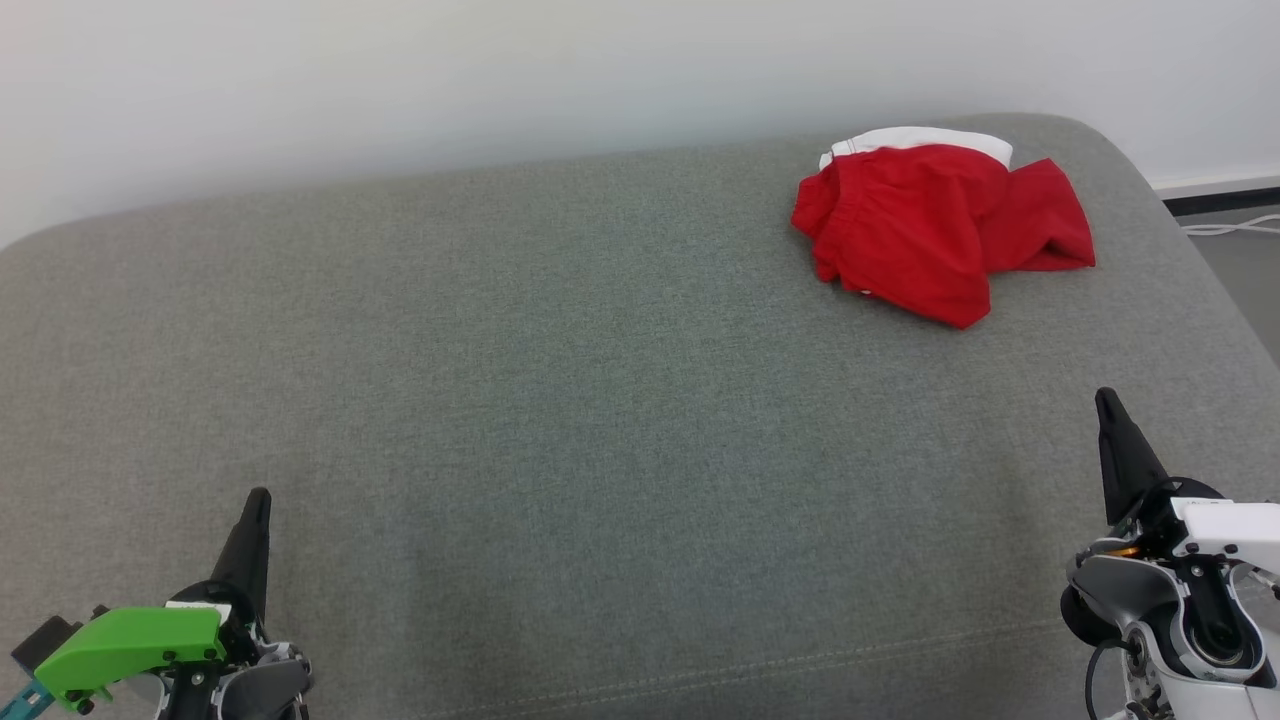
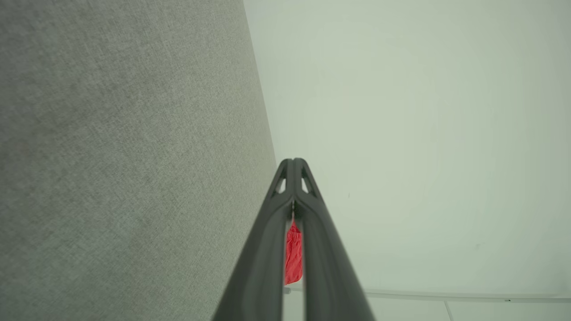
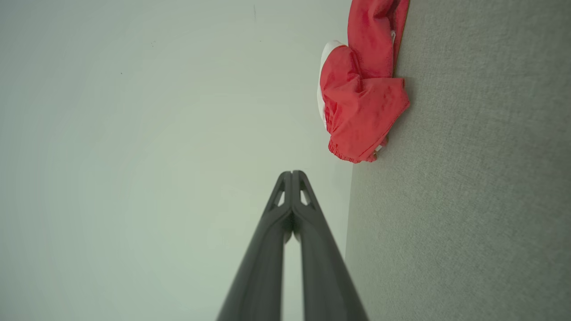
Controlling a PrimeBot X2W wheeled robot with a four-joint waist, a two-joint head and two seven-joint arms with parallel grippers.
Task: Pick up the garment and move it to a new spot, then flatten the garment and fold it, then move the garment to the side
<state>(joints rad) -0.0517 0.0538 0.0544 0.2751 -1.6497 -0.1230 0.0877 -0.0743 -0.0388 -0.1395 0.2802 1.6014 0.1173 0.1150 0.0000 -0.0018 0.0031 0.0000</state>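
Over cushion [image 1: 560, 400] — left claw [image 1: 259, 497], right claw [image 1: 1105, 398] closed, empty; garment [image 1: 930, 225] apart.

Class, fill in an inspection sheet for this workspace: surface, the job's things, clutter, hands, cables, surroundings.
Surface: grey fabric cushion.
Job's things: red garment with a white band, crumpled, at the cushion's far right.
Clutter: nothing seen.
Hands: left hand and right hand shut, empty, at the near edge, apart from the garment.
Cables: white cable on the floor at right.
Surroundings: white wall behind.
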